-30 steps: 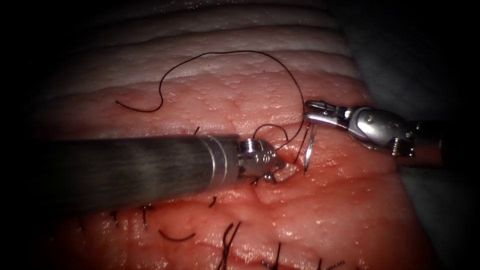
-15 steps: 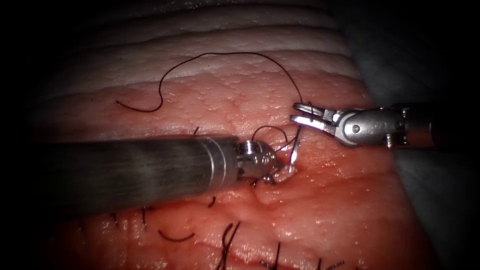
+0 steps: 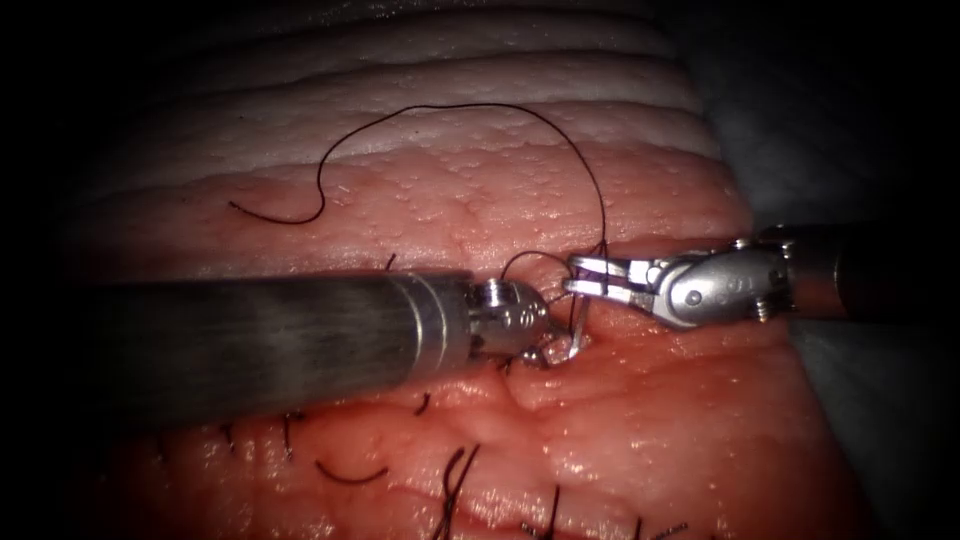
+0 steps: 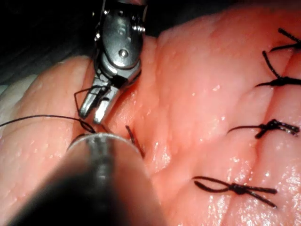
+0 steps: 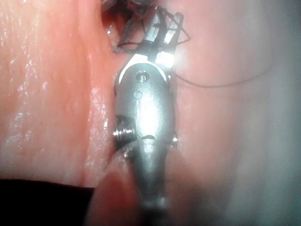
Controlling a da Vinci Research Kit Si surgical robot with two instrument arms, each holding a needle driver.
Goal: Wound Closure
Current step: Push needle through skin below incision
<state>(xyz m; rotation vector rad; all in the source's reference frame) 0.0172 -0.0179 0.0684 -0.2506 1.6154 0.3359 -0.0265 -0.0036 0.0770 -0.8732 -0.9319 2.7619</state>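
Fingers of my right tool (image 3: 582, 281) pinch the needle (image 3: 576, 322) near its top end; its tip sits in the tissue (image 3: 650, 420) just below them. My left tool (image 3: 540, 345) grips the tissue beside it. Thread (image 3: 450, 112) loops above.

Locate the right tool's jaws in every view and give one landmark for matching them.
Endoscope view: the right tool comes in from the right, its jaws on the needle, just right of the left tool.
Left wrist view: the right tool hangs just beyond the left shaft.
Right wrist view: the right tool lies ahead of its own wrist.
Shared landmark: the thread by the jaws.
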